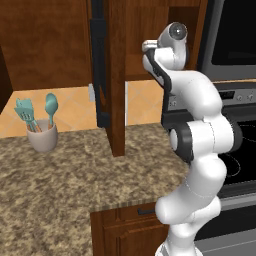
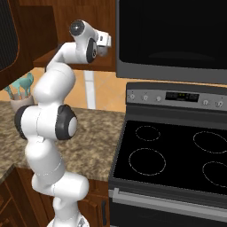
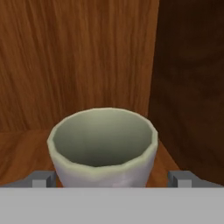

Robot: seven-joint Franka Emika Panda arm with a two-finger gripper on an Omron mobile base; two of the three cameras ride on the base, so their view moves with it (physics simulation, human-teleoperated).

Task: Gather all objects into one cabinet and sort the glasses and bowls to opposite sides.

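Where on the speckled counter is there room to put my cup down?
The brown speckled stone counter is bare between the pale utensil crock with teal spoons and the open dark wooden cabinet door. It is also bare near the black glass stovetop, where the arm stands.

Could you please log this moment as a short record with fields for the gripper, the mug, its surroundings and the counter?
gripper: open, one fingertip on each side of the mug, not closed on it
mug: cream mug, upright, empty
surroundings: wooden cabinet back wall behind it, darker side wall to its right
arm: reaching up into the open cabinet beside the stove
counter: utensil holder with teal utensils on the granite counter
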